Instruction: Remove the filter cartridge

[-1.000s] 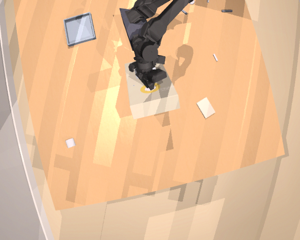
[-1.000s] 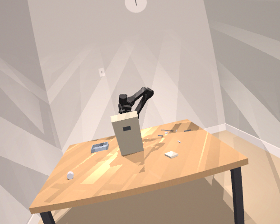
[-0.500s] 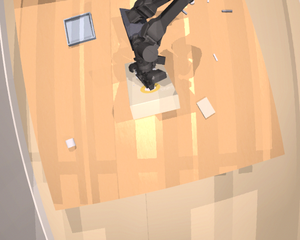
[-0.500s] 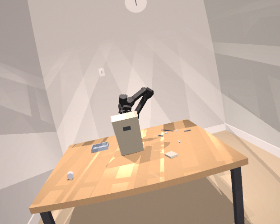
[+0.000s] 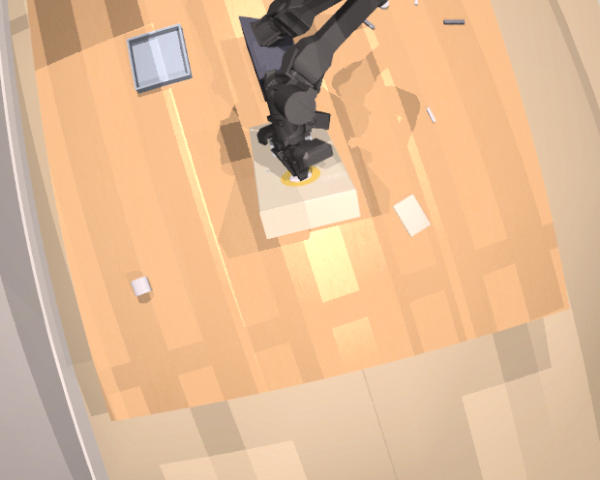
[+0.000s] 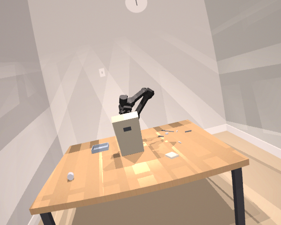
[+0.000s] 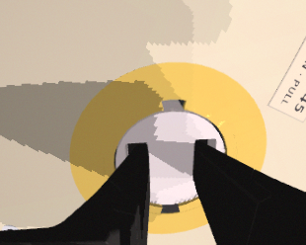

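Observation:
The round pale filter cartridge (image 7: 170, 123) sits in the pale service panel (image 5: 280, 199) (image 6: 129, 143) (image 7: 39, 40), inside a yellow ring (image 7: 94, 153). A thin dark gap shows along its right edge in the wrist view; whether it stands out of the panel at all I cannot tell. My gripper (image 5: 301, 176) (image 7: 168, 151) is at the cartridge face, its two fingertips in the two slots, shut on the cartridge. Small notches show above and below the cartridge. The blue-grey tray (image 5: 165, 83) (image 6: 100, 149) stands on the table away from the panel and holds nothing that I can see.
A small white cylinder (image 5: 140, 285) (image 6: 70, 176) lies near the table's left side. A flat white block (image 5: 411, 215) (image 6: 171, 154) lies right of the panel. A dark bar (image 5: 454, 21) (image 6: 188, 131) and several small pieces lie toward the back right.

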You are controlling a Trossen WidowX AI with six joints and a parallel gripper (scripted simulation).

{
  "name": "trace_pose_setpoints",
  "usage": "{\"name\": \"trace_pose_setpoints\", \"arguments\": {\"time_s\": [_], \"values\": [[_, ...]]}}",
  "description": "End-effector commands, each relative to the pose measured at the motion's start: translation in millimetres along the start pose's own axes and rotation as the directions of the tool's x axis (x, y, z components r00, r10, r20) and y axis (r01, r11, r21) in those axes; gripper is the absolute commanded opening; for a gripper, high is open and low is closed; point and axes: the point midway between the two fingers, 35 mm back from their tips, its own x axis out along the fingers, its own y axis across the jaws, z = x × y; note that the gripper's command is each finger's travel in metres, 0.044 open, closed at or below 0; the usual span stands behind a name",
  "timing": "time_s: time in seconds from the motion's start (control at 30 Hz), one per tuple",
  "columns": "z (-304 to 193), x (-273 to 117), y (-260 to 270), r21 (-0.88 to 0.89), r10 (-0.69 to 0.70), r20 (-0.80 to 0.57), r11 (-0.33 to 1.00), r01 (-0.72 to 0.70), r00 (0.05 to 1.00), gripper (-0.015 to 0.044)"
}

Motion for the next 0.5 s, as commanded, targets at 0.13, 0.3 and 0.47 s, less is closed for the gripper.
{"name": "trace_pose_setpoints", "arguments": {"time_s": [0.13,0.3,0.47], "values": [[-0.1,2.6,-0.6,0.062,0.002,-0.005,0.998,-0.002,1.0,0.0],[-0.1,4.8,-0.4,0.227,0.005,-0.006,0.974,-0.003,1.0,0.0],[-0.1,5.5,-0.4,0.39,0.005,-0.007,0.921,-0.002,1.0,0.0]]}}
